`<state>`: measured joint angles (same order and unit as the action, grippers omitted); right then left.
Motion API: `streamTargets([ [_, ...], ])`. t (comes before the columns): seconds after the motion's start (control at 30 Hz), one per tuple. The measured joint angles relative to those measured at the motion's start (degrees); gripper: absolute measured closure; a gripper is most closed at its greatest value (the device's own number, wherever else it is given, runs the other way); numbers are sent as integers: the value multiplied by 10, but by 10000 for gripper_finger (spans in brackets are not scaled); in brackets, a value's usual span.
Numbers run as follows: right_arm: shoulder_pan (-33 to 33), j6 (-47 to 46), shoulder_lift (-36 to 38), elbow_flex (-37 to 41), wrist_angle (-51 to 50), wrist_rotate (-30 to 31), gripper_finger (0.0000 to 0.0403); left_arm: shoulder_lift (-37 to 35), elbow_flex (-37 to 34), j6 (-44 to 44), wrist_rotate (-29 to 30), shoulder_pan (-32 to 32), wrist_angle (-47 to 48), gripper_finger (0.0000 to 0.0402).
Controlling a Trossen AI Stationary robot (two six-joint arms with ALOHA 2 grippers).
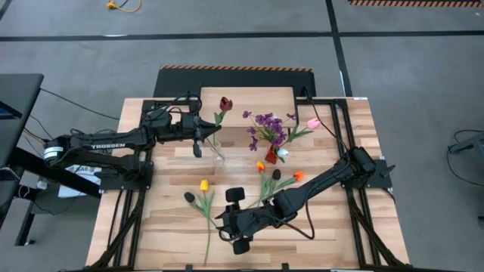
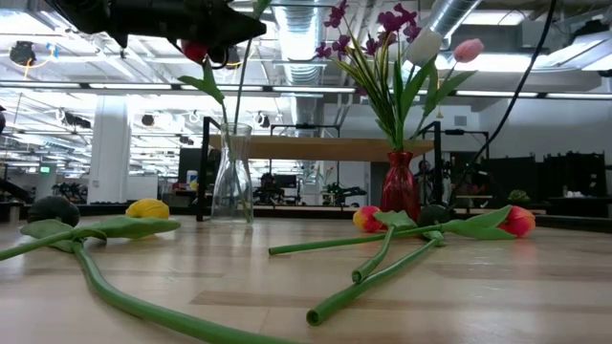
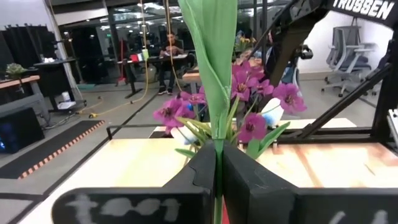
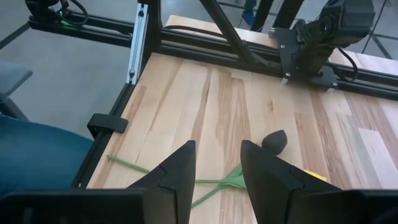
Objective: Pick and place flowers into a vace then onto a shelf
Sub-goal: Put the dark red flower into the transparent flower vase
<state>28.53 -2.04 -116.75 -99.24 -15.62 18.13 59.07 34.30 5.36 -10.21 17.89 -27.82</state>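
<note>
My left gripper (image 1: 201, 140) is shut on a red tulip (image 1: 225, 103) that stands over the clear glass vase (image 2: 232, 184). The tulip's stem runs down into the vase (image 1: 218, 151). A red vase (image 2: 399, 183) holds the purple sprig (image 1: 266, 123), a white tulip and a pink tulip (image 1: 313, 123). Behind both vases stands the shelf (image 1: 246, 100). My right gripper (image 4: 216, 163) hovers open near the table's near edge, above a green stem, beside a dark maroon tulip head (image 4: 273, 141). A yellow tulip (image 1: 203, 185) and orange tulips (image 1: 298, 176) lie flat on the table. My left gripper pinches the red tulip's green stem (image 3: 217, 163) between its two fingers, just below a long leaf (image 3: 214, 56). The fingers come level from the table's left and lie across the stem. The tulip stands upright, its lower stem (image 2: 229, 115) inside the clear vase.
The slatted wooden table (image 1: 166, 227) has black rails along its left and right sides. The shelf's plank (image 2: 316, 148) runs across behind both vases. Loose stems (image 2: 382, 263) lie across the middle, and a long one (image 2: 124, 296) across the near left.
</note>
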Motion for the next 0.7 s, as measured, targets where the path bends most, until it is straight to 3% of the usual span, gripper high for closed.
streamTargets([
  [0.47, 0, -1, 0, 0, -3, 0, 282, -2, 0, -44, 18, 0, 1, 399],
  [0.7, 0, -10, 0, 0, -7, -1, 282, -5, 12, -66, 29, -3, 58, 338],
])
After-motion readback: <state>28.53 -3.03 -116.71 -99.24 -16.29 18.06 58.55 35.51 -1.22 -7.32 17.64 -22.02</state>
